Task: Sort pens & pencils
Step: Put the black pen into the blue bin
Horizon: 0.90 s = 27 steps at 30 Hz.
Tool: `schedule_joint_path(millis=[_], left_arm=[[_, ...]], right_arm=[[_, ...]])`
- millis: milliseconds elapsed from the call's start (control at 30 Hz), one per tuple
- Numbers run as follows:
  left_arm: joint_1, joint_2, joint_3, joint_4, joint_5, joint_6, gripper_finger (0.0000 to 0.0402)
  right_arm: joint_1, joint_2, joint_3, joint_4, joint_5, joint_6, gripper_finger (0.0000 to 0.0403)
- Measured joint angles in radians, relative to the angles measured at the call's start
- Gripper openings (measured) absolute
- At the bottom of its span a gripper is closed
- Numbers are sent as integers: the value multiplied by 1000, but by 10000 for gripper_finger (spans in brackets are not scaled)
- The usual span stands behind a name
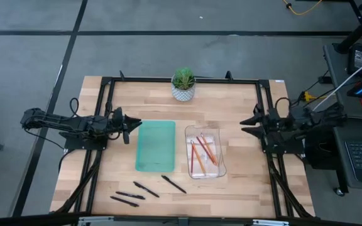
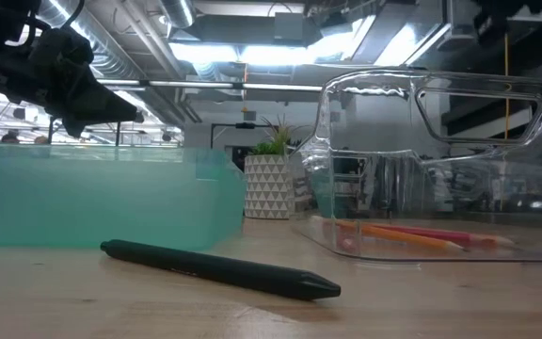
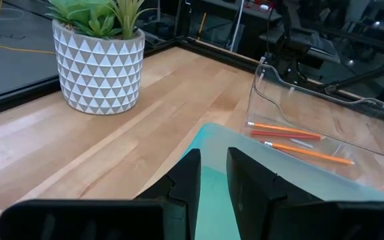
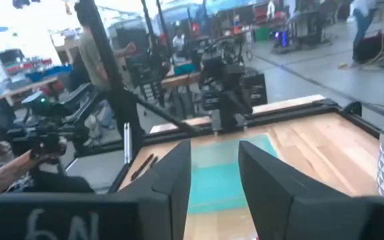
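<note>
Black pens [image 1: 146, 189] lie flat on the wooden table near its near edge; one of them [image 2: 219, 268] shows close up in the low view. Orange and red pencils [image 1: 203, 150] [image 3: 292, 133] lie inside a clear tray [image 1: 205, 152]. A teal tray [image 1: 156, 145] sits to the left of the clear one. My left gripper [image 1: 134, 123] [image 3: 213, 170] hovers at the teal tray's left far corner, open by a narrow gap. My right gripper [image 1: 245, 124] [image 4: 215, 167] hovers to the right of the clear tray, open. Neither holds anything.
A potted plant [image 1: 183, 85] in a white patterned pot stands at the middle of the far edge. A black frame [image 1: 105, 113] runs along the table's sides and far edge. Bare wood lies between the trays and the near edge, around the pens. People and equipment show in the room beyond.
</note>
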Motion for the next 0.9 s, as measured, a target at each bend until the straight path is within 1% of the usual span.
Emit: schedule_joint_path(millis=[100,333,533,567,733,800,900], left_arm=[[0,0,0,0,0,0,69],[0,0,0,5,0,-8,69],[0,0,0,5,0,-33,69],[0,0,0,6,0,-37,69],[0,0,0,19,0,-154,69],[0,0,0,23,0,-154,69],[0,0,0,23,1,-105,69]], right_arm=[[-43,-39,-91,62,-2,4,127],[-153,-102,-233,142,-16,0,127],[-207,-175,-363,290,-120,-26,127],[-214,-189,-377,290,-128,-26,127],[-243,-244,-399,273,-165,-47,127],[-252,-262,-410,258,-185,-63,127],[-264,-289,-433,262,-189,-78,127]])
